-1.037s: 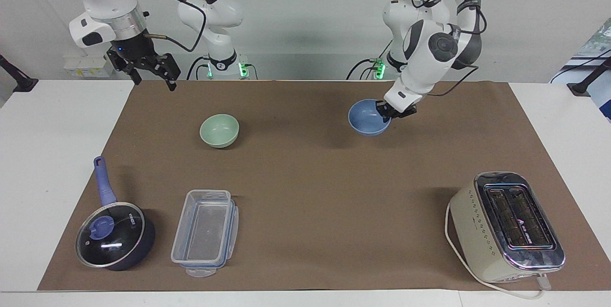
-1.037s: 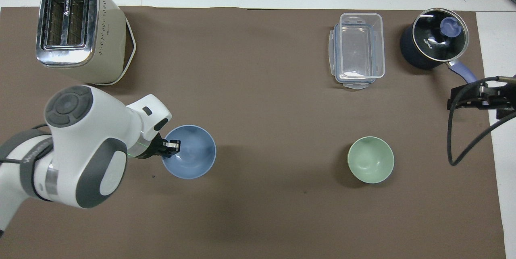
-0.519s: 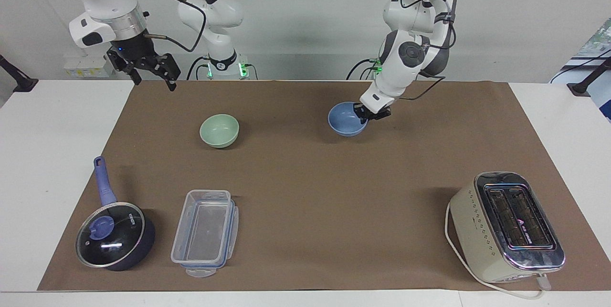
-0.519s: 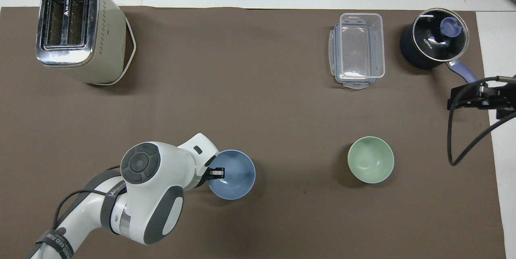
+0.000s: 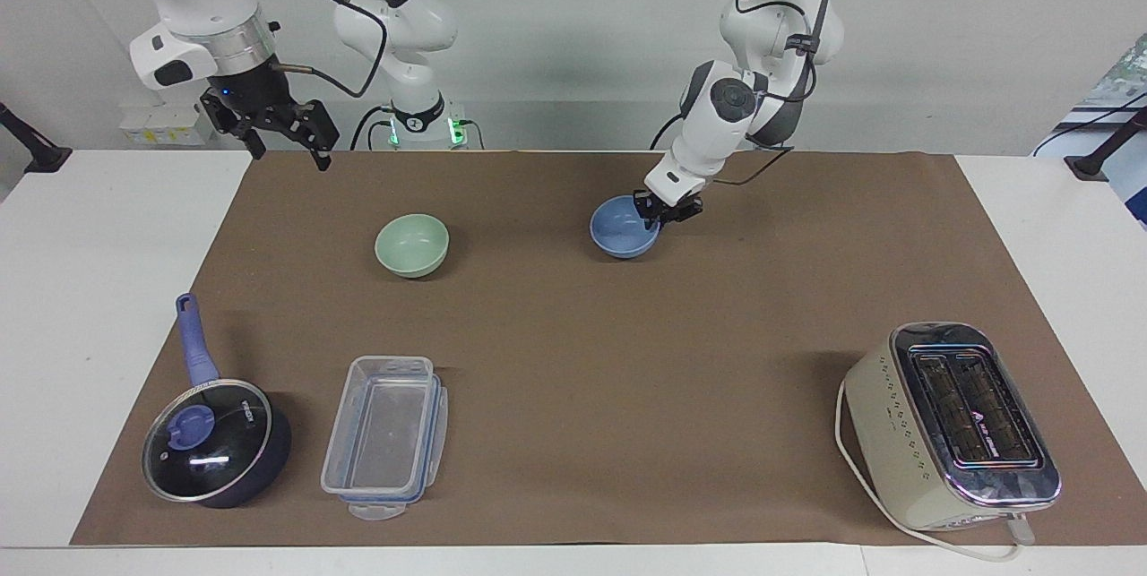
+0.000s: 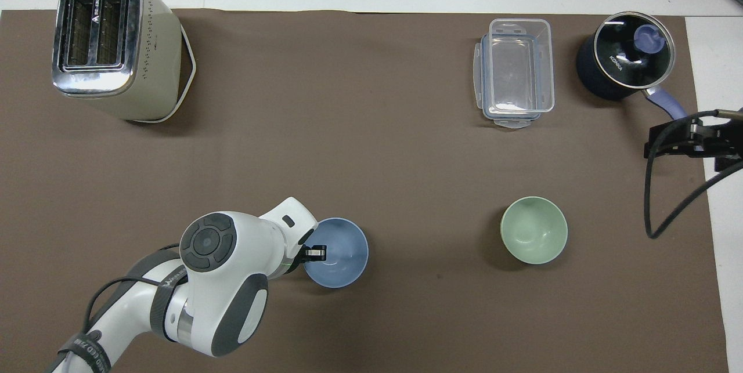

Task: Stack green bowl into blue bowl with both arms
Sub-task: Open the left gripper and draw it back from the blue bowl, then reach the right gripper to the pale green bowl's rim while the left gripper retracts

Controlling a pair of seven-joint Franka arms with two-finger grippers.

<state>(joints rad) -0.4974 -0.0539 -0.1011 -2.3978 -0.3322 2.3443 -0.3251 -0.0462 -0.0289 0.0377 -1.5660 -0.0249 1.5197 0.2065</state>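
Brown paper covers the bench, with my two bowls sitting in about the same row. My left hand (image 5: 661, 210) is letting go of the rim of the blue bowl (image 5: 624, 237) near the middle of the bench. The green bowl (image 5: 411, 245) sits well apart toward the right arm's end, so that arm's nearer. My right hand (image 5: 285, 133) hangs spread over the paper's corner, waiting.

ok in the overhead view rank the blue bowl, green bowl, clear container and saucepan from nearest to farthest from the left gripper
1. Blue bowl: the left gripper is letting go of its rim.
2. Green bowl: toward the right arm's end, about level with the blue bowl.
3. Clear container: farther from the robots than the green bowl.
4. Saucepan: beside the container, at the right arm's end.
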